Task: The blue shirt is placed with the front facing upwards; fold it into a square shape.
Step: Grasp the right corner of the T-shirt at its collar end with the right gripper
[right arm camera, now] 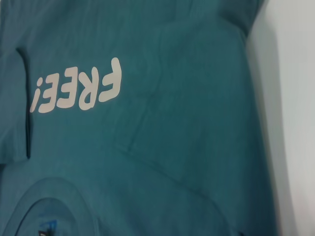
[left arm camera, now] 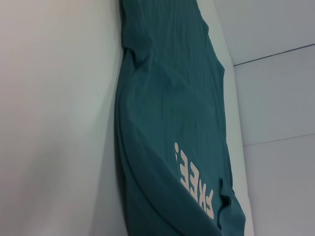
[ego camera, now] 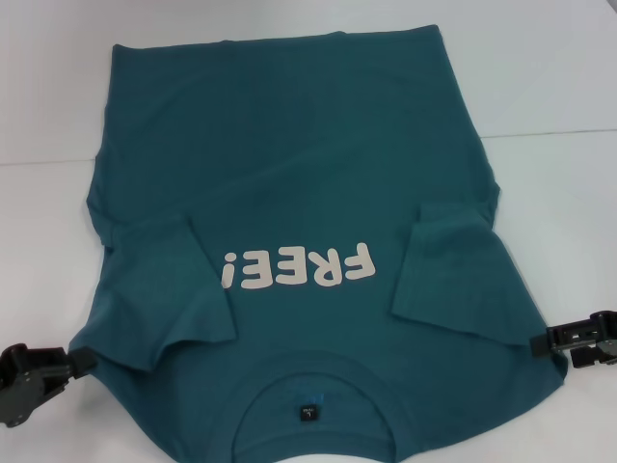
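Note:
The blue shirt (ego camera: 299,174) lies flat on the white table, front up, with the cream "FREE!" lettering (ego camera: 297,267) across the chest and the collar with its black label (ego camera: 307,413) nearest me. Both short sleeves are folded inward over the chest, one sleeve (ego camera: 169,289) on the left and the other sleeve (ego camera: 439,275) on the right. My left gripper (ego camera: 85,361) sits at the shirt's left shoulder edge. My right gripper (ego camera: 536,340) sits at the right shoulder edge. The blue shirt (left arm camera: 172,113) runs down the middle of the left wrist view, and the blue shirt (right arm camera: 147,137) fills the right wrist view.
The white table (ego camera: 549,87) extends around the shirt, with a thin seam line (ego camera: 549,132) running across it at the right. Bare table surface (left arm camera: 54,118) lies beside the shirt's left side, and a strip of table (right arm camera: 295,123) beside its right side.

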Available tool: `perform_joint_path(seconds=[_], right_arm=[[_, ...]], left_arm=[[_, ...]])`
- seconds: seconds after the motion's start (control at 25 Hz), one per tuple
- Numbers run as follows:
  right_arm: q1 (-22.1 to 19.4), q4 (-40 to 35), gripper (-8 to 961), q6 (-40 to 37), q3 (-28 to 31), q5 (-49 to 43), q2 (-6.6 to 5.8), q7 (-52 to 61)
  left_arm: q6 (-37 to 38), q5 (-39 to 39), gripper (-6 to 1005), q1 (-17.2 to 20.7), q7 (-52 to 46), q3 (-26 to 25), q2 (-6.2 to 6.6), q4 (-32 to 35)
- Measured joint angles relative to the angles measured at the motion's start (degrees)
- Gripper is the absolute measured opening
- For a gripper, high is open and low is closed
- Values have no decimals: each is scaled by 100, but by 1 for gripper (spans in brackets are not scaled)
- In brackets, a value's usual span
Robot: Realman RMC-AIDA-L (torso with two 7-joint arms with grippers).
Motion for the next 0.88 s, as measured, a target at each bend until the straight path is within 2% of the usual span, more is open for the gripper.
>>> perform_joint_path(seconds=[0.24,0.88], right_arm=[[35,-36,914,8,-30,-138,18,3],[159,0,911,252,-308,-210,159,86]], left_arm=[[-5,0,43,6,0,-6,-7,0],[-22,-7,44,20,0,-5,-15,0]])
